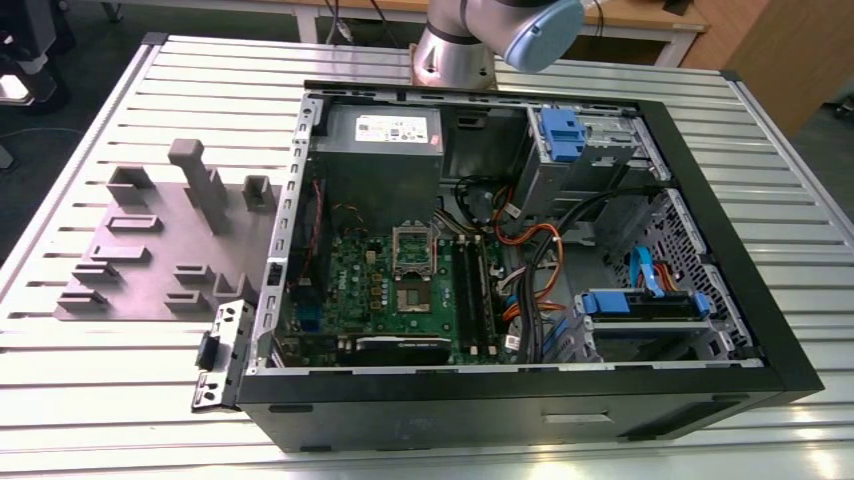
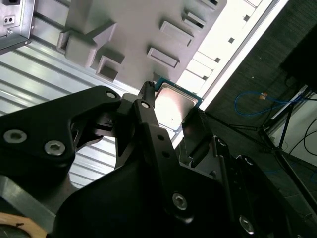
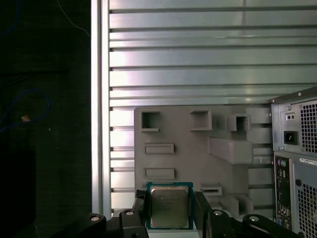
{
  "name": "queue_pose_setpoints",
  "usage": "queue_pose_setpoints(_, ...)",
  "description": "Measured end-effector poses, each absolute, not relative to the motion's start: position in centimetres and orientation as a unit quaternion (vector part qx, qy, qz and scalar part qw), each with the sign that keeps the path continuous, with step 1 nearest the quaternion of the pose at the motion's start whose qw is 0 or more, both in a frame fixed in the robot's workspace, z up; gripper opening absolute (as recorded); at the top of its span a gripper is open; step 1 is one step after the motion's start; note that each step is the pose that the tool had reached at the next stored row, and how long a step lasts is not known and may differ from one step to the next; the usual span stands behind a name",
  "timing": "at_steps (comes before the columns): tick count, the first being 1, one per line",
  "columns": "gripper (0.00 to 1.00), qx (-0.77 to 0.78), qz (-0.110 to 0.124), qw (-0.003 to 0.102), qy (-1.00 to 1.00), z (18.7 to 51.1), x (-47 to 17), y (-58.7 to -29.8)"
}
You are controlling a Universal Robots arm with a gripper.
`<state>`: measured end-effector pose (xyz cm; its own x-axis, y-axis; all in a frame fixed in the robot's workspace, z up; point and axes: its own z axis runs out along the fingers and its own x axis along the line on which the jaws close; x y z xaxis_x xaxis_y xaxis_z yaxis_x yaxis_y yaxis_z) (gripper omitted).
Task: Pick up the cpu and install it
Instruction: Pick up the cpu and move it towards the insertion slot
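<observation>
1. While the Universal Robots arm (image 1: 467,40) stands at the far end of the open computer case (image 1: 534,400) in the exterior view, both wrist views look down past the gripper (image 3: 170,196) onto the table.
2. Its two black fingers (image 3: 140,208) are clenched on the cpu (image 3: 170,208), one against each of two opposite edges, so the chip sits squarely between them.
3. The cpu's silvery-grey metal top faces the first wrist view's camera, with a thin greenish rim showing around it.
4. In the second wrist view the chip (image 2: 177,106) again sits between the two fingertips, one fingertip (image 2: 147,91) at one edge and the other finger against the opposite edge.
5. Beyond the fingertips, and well apart from them, lies the grey plastic fixture plate (image 3: 198,153) with its raised blocks and rectangular pockets.
6. That plate rests on the slatted aluminium table (image 3: 198,49), beside the case's rear panel (image 3: 297,148).
7. Inside the case, the exterior view shows the green motherboard (image 1: 387,290) with the rectangular silver socket frame (image 1: 411,243) on it.
</observation>
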<state>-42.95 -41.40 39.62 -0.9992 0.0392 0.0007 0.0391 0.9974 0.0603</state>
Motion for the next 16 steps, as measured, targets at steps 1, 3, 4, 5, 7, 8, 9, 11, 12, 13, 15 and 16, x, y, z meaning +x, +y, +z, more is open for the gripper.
queue_pose_setpoints(1, 0.47, 0.02, 0.03, 0.0, 0.999, 39.62, -42.94, -41.42)
queue_pose_setpoints(3, 0.47, 0.02, 0.03, 0.0, 0.999, 39.62, -42.9, -41.44)
queue_pose_setpoints(4, 0.47, 0.02, 0.03, 0.0, 0.999, 39.62, -42.89, -41.46)
queue_pose_setpoints(5, 0.47, 0.02, 0.03, 0.0, 0.999, 39.62, -42.87, -41.47)
queue_pose_setpoints(7, 0.47, 0.02, 0.03, 0.0, 0.999, 39.62, -42.84, -41.52)
queue_pose_setpoints(8, 0.47, 0.02, 0.03, 0.0, 0.999, 39.62, -42.83, -41.55)
queue_pose_setpoints(9, 0.47, 0.02, 0.03, 0.0, 0.999, 39.62, -42.81, -41.59)
queue_pose_setpoints(11, 0.47, 0.02, 0.03, 0.0, 0.999, 39.62, -42.77, -41.72)
queue_pose_setpoints(12, 0.47, 0.02, 0.03, 0.0, 0.999, 39.62, -42.73, -41.79)
queue_pose_setpoints(13, 0.47, 0.02, 0.03, 0.0, 0.999, 39.61, -42.64, -41.84)
queue_pose_setpoints(15, 0.47, 0.021, 0.03, 0.0, 0.999, 39.61, -42.31, -41.86)
queue_pose_setpoints(16, 0.47, 0.021, 0.03, 0.0, 0.999, 39.61, -42.16, -41.87)
